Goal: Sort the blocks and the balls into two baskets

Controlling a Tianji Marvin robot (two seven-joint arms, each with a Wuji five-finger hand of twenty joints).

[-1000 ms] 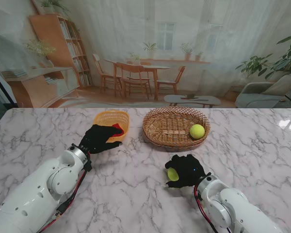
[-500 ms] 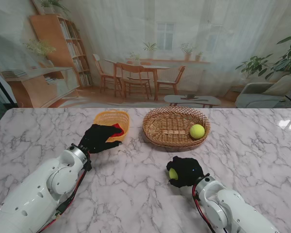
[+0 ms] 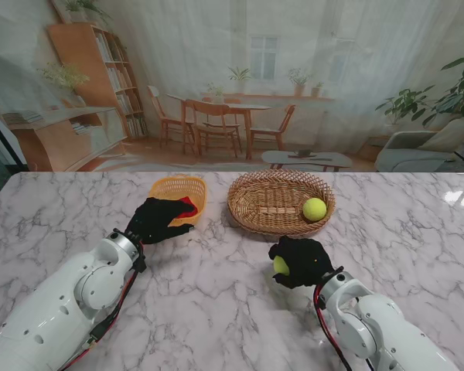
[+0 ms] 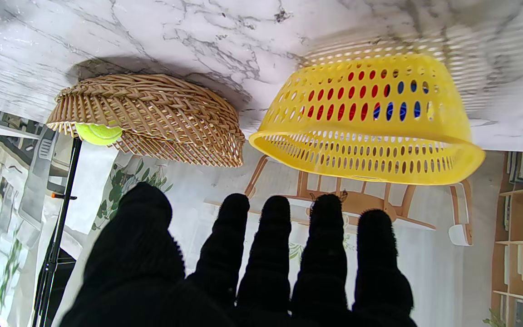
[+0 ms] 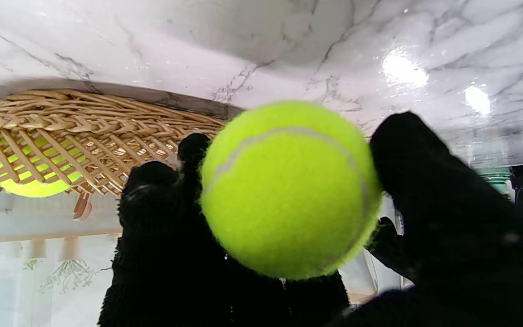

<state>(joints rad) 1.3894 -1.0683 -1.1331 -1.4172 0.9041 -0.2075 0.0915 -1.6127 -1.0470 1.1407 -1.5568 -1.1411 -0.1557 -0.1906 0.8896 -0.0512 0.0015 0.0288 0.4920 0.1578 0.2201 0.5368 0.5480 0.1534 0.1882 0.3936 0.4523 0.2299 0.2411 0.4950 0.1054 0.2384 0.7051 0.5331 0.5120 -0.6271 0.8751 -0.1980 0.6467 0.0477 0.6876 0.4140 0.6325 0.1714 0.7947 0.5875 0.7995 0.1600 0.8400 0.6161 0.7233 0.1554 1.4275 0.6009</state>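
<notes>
Overhead stand view, two close wrist views

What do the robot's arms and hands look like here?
Both arms are glossy white rounded shells with metal wrist rings; left arm, right arm. Red and black cables run along each. Both hands wear fuzzy black gloves: left hand, right hand.

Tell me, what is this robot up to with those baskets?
It is sorting toys into two baskets. Its right hand is closed around a tennis ball, just short of the wicker basket, which already has another ball in it. Its left hand, fingers spread and holding nothing, hovers by the yellow basket, where red and blue pieces show through the holes.
</notes>
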